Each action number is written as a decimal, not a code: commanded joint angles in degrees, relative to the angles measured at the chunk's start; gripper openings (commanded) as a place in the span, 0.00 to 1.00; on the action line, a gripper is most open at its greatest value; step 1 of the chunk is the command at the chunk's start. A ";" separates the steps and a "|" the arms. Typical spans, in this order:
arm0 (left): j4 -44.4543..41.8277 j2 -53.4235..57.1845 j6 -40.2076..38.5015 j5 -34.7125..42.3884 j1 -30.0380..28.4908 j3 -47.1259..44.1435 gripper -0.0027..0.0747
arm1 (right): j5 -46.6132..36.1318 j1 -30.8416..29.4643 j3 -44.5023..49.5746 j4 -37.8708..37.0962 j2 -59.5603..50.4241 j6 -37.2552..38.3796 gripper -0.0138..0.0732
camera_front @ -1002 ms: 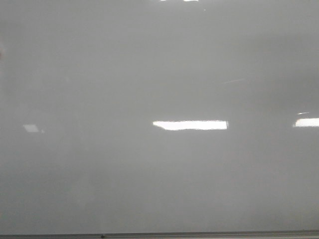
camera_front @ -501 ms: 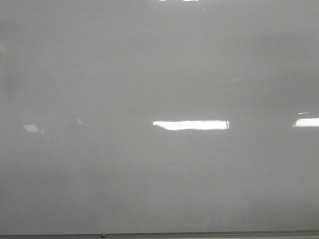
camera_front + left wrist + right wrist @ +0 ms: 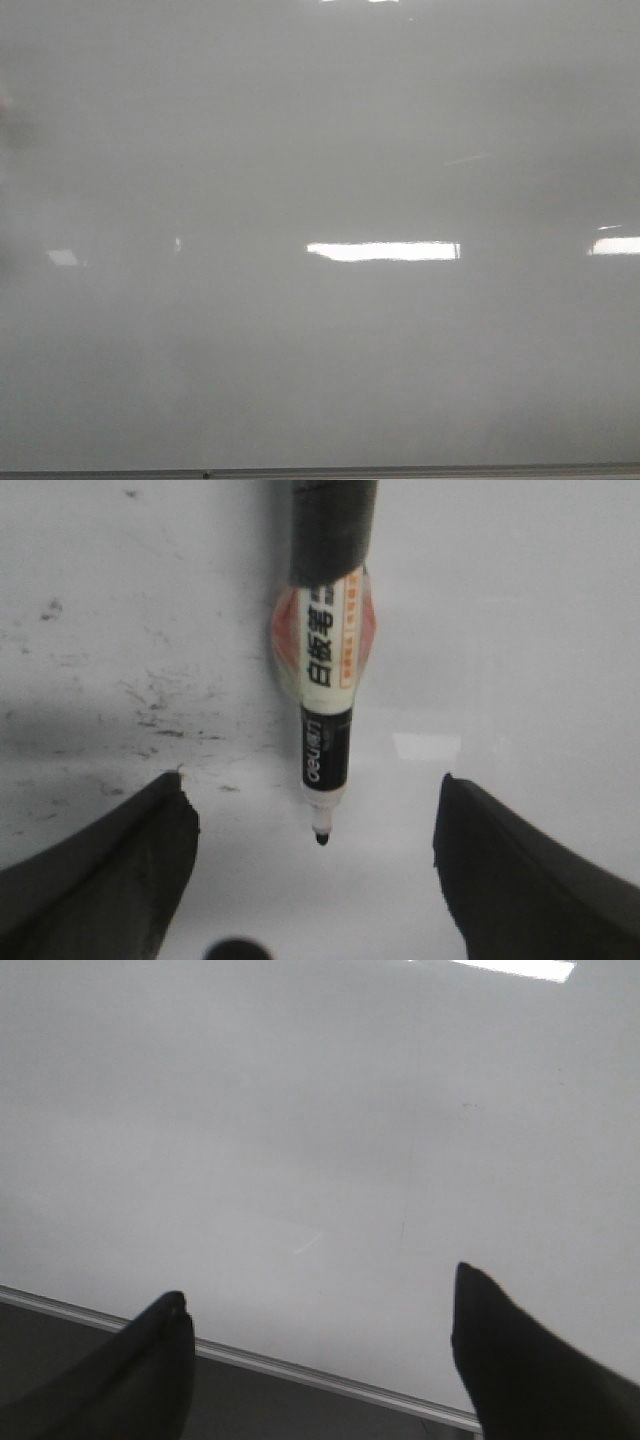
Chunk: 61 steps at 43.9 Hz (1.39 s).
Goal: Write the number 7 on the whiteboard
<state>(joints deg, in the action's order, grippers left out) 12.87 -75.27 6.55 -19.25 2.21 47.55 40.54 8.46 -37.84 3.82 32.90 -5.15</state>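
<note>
A faint reflection has shifted across the whiteboard (image 3: pixel 320 350).

In front of me the whiteboard (image 3: pixel 320 350) fills almost all I see, with bright glare patches (image 3: pixel 383 251) and a thin grey frame edge (image 3: pixel 400 470) nearest me.
</note>
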 commanded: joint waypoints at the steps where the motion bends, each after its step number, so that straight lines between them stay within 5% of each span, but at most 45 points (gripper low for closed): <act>1: 0.80 -1.36 0.30 4.72 0.23 3.02 0.67 | -4.42 0.02 -1.77 0.34 0.51 -0.52 0.80; 15: 0.17 -5.13 0.32 10.31 0.23 3.13 0.63 | -4.42 0.02 -1.77 0.34 0.51 -0.52 0.80; 43: -0.07 -4.74 0.32 10.02 0.23 3.13 0.13 | -5.31 0.02 -1.77 0.34 0.51 -0.52 0.80; 61: -1.82 6.49 7.67 -19.09 0.52 13.60 0.01 | -0.16 0.02 -8.99 0.34 0.51 -0.47 0.80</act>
<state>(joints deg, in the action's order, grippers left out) 10.74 -72.80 11.06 -34.42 2.21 57.06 41.41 8.46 -43.27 3.82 32.90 -5.17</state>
